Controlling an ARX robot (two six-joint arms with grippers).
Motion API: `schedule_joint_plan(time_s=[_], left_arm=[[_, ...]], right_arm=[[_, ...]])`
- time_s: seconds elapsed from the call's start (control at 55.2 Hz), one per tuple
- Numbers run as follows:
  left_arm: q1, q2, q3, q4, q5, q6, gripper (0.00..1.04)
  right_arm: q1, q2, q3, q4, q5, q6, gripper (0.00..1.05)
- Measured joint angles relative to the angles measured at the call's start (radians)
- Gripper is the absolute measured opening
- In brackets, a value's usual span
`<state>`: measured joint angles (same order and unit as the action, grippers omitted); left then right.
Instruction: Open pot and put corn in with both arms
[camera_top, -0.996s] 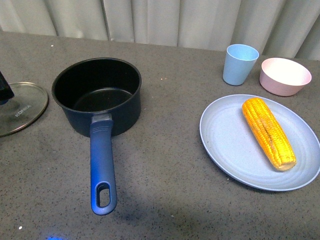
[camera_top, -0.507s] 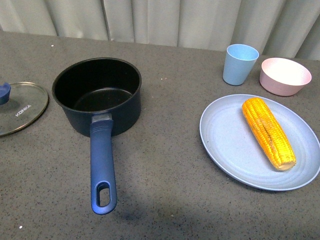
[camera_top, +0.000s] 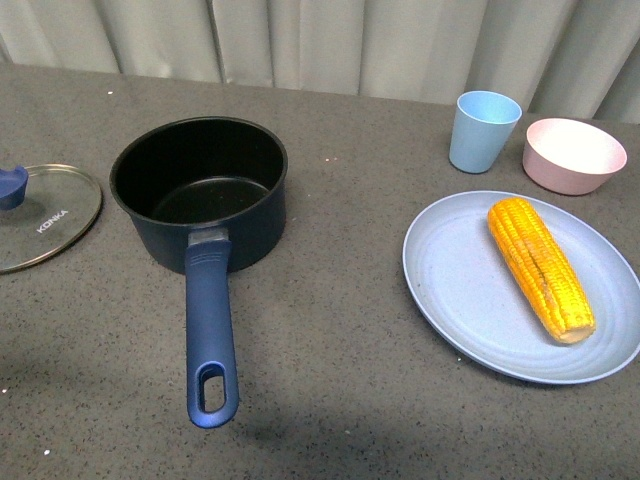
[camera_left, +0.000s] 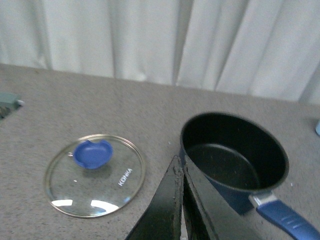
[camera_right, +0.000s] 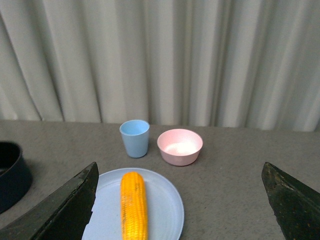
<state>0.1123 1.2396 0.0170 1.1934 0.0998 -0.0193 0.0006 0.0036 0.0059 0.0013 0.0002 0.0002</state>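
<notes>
Pot (camera_top: 200, 190), front view: it is sitting uncovered on the table (camera_top: 330, 330), handle pointing toward the camera. Its lid (camera_top: 45, 215) is lying flat to the left, apart from it. Corn (camera_top: 540, 265) is lying on the plate (camera_top: 450, 280) at right, with the cup (camera_top: 484, 130) and bowl (camera_top: 573, 155) standing behind.

Left wrist view: the left gripper (camera_left: 179, 165) is hanging above the table between lid (camera_left: 95, 175) and pot (camera_left: 235, 160), fingers pressing together, gripping nothing.

Right wrist view: the right gripper (camera_right: 179, 170) is hovering with fingers spread wide, empty, facing the corn (camera_right: 134, 205) on its plate (camera_right: 165, 200).
</notes>
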Motion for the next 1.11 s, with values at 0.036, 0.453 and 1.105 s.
schedule_joint_plan(time_s=[0.036,0.453,1.105], left_arm=[[-0.004,-0.047,0.000,-0.033,-0.007,0.001,0.04],[-0.109,-0.550,0.000,-0.526,-0.100,0.011,0.04],[-0.112,-0.928,0.000,-0.878,-0.100,0.011,0.04]], right_arm=[[0.000,0.000,0.000,-0.001,0.002,0.000,0.95],[0.000,0.000,0.000,-0.001,-0.002,0.000,0.95],[0.000,0.000,0.000,-0.001,-0.002,0.000,0.95]])
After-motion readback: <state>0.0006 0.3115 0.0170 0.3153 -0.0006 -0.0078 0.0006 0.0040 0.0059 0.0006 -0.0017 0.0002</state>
